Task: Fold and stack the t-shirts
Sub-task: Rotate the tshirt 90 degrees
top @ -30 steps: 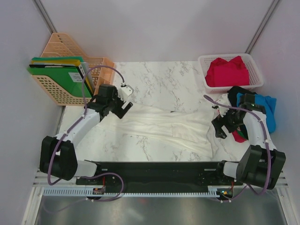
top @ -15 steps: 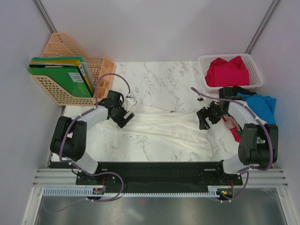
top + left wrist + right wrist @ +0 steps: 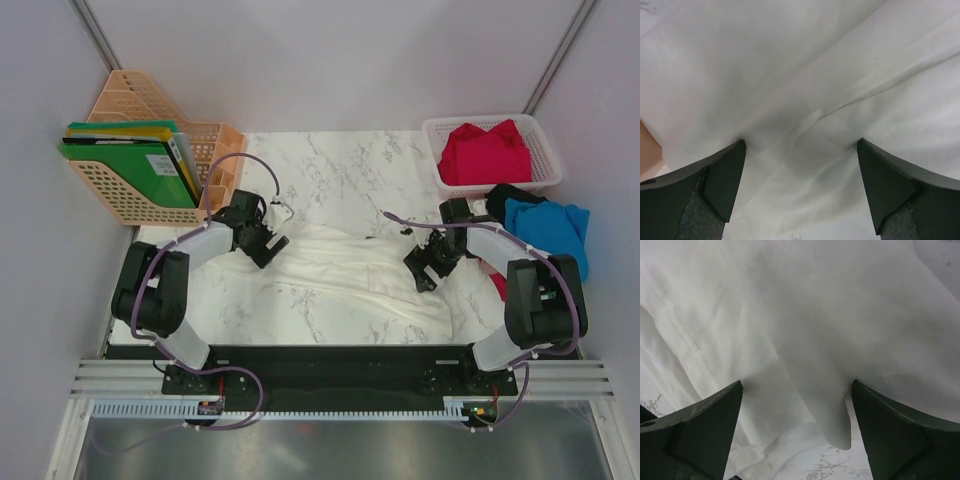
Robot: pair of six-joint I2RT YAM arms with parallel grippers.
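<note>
Top external view shows the marble desk (image 3: 340, 165) with the big white t-shirt (image 3: 345, 262) sprawled across the middle of it. It's rumpled, runs from the left arm's side over to the right, and nothing's folded yet. Back left there's a peach file rack (image 3: 130, 205) holding green folders (image 3: 115, 160). Back right is a white mesh basket (image 3: 548, 150) with a red t-shirt (image 3: 485, 152) in it. A blue t-shirt (image 3: 552, 228) is heaped just in front of the basket at the right edge, with a bit of black cloth (image 3: 503, 192) beside it.

So I'd say we're at the very start of folding the white one: both arms are down at opposite ends of it, lined up for a grab. The left fingers (image 3: 722, 182) are spread wide, tips on or just above the cloth (can't tell which), with a diagonal crease running between them. The right fingers (image 3: 705, 432) are spread wide too, straddling a raised ridge of fabric near a hem seam, with bare desk peeking out just below. Neither pair pinches anything.

Next move, I reckon: go down the last bit, close on the cloth at each end, then lift both sides evenly. Bite too deep and the shirt probably bunches up.
</note>
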